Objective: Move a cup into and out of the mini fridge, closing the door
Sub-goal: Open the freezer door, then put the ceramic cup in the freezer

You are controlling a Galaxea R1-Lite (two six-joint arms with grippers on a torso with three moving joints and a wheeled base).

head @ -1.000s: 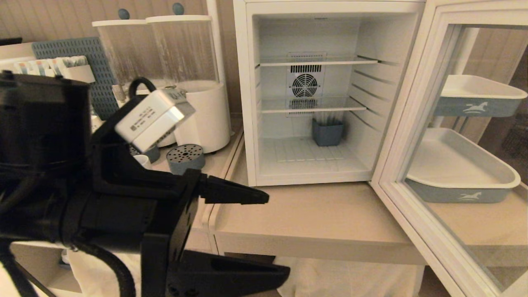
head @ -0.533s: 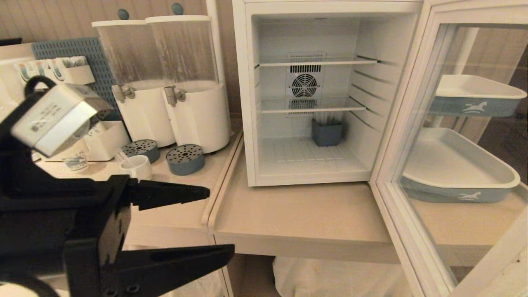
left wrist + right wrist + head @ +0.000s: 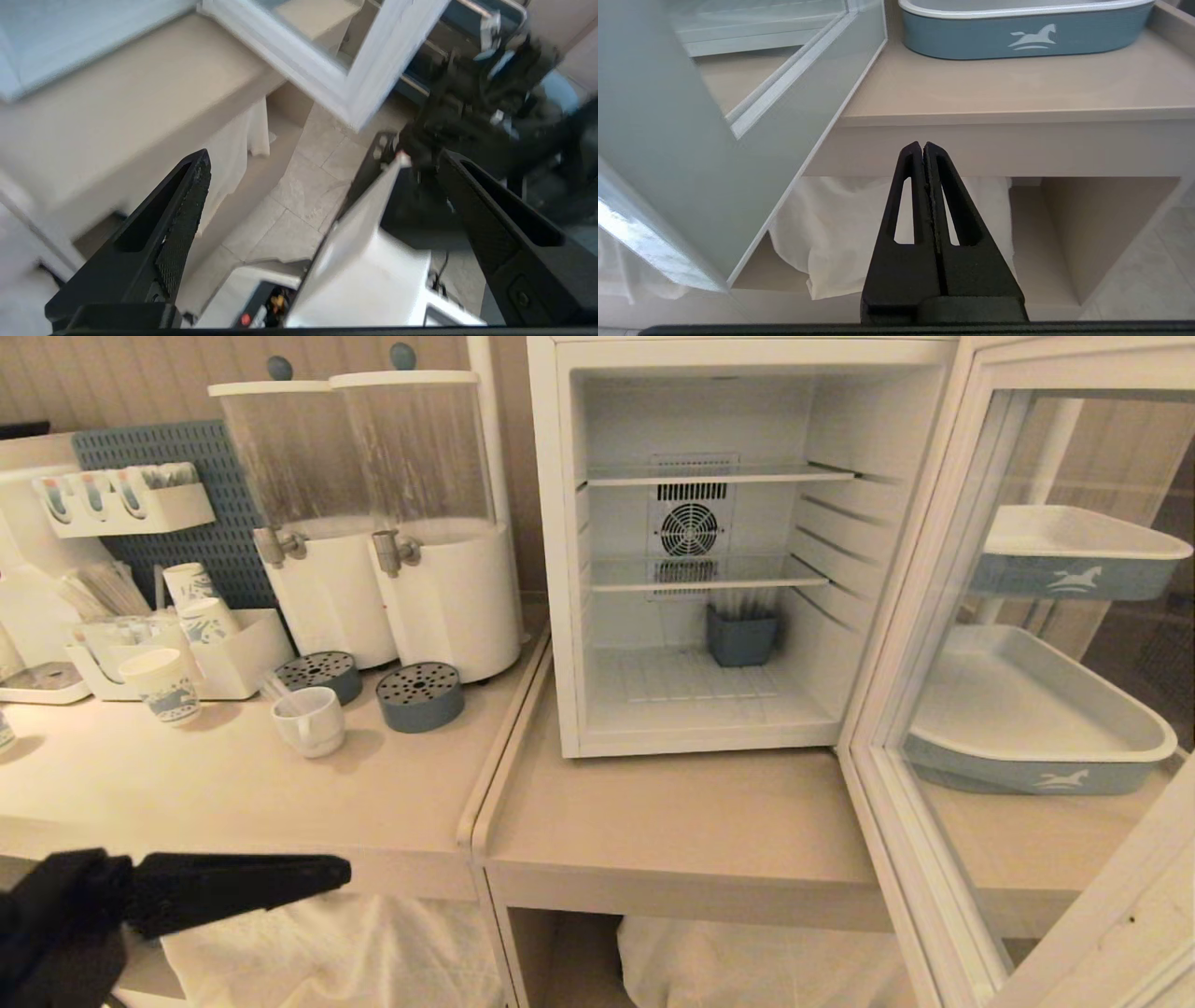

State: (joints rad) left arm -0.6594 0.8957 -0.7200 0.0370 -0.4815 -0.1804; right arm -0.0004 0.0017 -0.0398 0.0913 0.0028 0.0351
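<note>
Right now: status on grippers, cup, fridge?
Left gripper open, empty, low. Right gripper shut, parked. Cup on counter; fridge door open. Path clear.

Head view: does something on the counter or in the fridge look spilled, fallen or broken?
Nothing stands out. The cup stands upright on the counter, and the mini fridge is tidy, its door wide open.

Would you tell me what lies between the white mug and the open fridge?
In the head view, a blue perforated drip tray sits between the cup and the mini fridge; past it, bare counter.
</note>
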